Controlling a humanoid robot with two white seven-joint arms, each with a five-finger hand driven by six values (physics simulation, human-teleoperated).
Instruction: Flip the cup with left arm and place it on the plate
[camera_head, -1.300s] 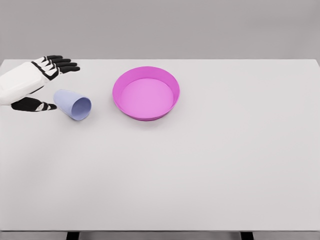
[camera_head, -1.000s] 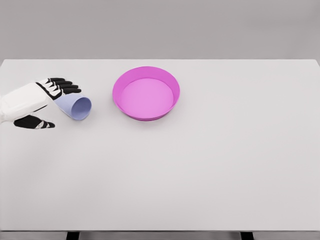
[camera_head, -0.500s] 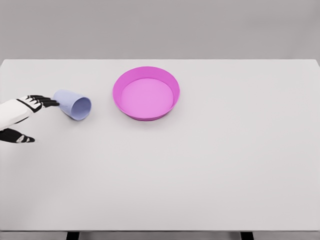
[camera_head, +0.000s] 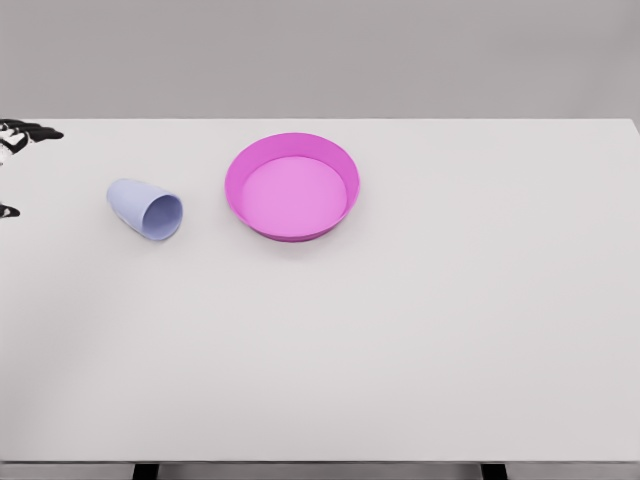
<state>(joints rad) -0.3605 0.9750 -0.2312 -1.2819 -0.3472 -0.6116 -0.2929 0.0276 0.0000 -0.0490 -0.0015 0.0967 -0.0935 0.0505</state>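
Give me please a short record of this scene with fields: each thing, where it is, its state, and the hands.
cup: pale blue, lying on its side on the table, mouth toward the lower right, left of the plate, apart from it
plate: pink, round with a raised rim, nothing in it
table: white, holds the cup and the plate
left hand: only dark fingertips show at the left edge, apart from the cup, holding nothing
right hand: not in view
task state: cup not yet flipped, not on the plate

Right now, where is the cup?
In the head view the cup lies on its side on the table, left of the pink plate, apart from it, mouth facing lower right.
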